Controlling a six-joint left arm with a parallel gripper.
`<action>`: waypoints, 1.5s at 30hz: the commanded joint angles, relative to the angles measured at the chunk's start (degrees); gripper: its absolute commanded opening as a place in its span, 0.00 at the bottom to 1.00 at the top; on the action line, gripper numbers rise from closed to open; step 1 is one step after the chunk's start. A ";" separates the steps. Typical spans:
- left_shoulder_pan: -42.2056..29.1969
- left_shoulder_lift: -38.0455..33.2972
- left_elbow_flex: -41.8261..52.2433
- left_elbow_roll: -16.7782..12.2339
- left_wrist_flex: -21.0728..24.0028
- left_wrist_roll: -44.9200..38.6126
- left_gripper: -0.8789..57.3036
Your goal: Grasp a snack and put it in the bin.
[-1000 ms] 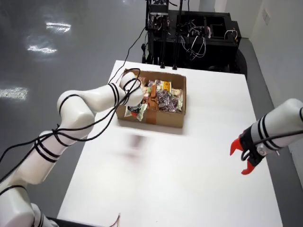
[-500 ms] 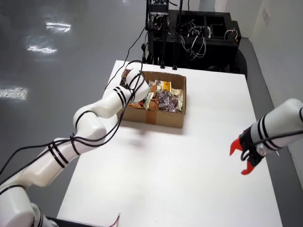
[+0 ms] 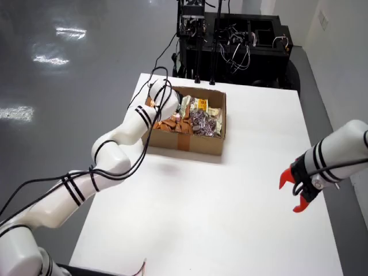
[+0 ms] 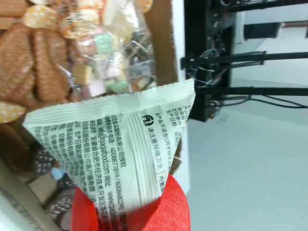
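The view that rides on the gripper shows my gripper (image 4: 127,211) shut on a white snack packet (image 4: 120,139) with black print, its red fingers (image 4: 173,207) pinching the packet's lower end. The packet hangs over the open cardboard box (image 4: 161,43), above wrapped brown biscuits (image 4: 29,62) and pastel sweets. From above, the working arm's wrist (image 3: 161,98) reaches over the left part of the cardboard box (image 3: 190,141), which holds several snack packs. The wrist hides the fingers there.
A second white arm with a red gripper (image 3: 299,192) hangs still at the right edge of the white table (image 3: 230,218). Black equipment racks and cables (image 3: 230,40) stand behind the table's far edge. The working arm's cables loop beside the box.
The working arm has swung from the box's front left corner up and back over the box's left part, carrying the packet. The second arm has not moved.
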 commanded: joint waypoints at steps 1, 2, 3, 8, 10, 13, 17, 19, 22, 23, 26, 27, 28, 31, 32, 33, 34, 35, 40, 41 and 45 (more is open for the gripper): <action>0.59 0.00 -1.72 -0.59 -1.36 -0.14 0.22; 0.68 0.02 -2.01 -0.73 -1.61 -0.10 0.30; 0.75 0.04 -2.24 -0.84 -1.81 -0.12 0.39; 0.93 0.10 -2.92 -1.18 -2.34 -0.39 0.64; 0.90 0.11 -3.12 -1.35 -2.49 -0.24 0.68; 0.67 0.12 -3.55 -1.49 -2.32 0.41 0.70; 0.19 0.12 -4.89 -1.60 -0.84 1.55 0.60; -0.03 0.12 -5.93 -1.65 0.41 2.29 0.54; -0.24 0.12 -7.76 -1.78 3.02 3.20 0.45; -0.27 0.12 -8.35 -1.84 4.04 3.50 0.42; -0.47 0.12 -9.74 -2.53 6.82 4.92 0.33; -0.61 0.12 -10.09 -2.87 7.55 5.49 0.30; -0.81 0.12 -10.39 -3.15 8.21 6.02 0.28; -1.57 0.06 -11.05 -3.73 9.70 7.13 0.20; -1.86 -0.02 -11.14 -3.86 10.08 7.35 0.18; -2.18 -0.09 -11.20 -3.98 10.45 7.53 0.16; -2.50 -0.21 -11.21 -4.08 10.77 7.67 0.14; -2.83 -0.39 -11.15 -4.15 11.08 7.78 0.13; -4.45 -3.42 -7.37 -4.32 12.39 8.19 0.05; -4.74 -4.49 -5.89 -4.33 12.56 8.22 0.04; -5.93 -9.60 1.07 -4.35 12.95 8.20 0.02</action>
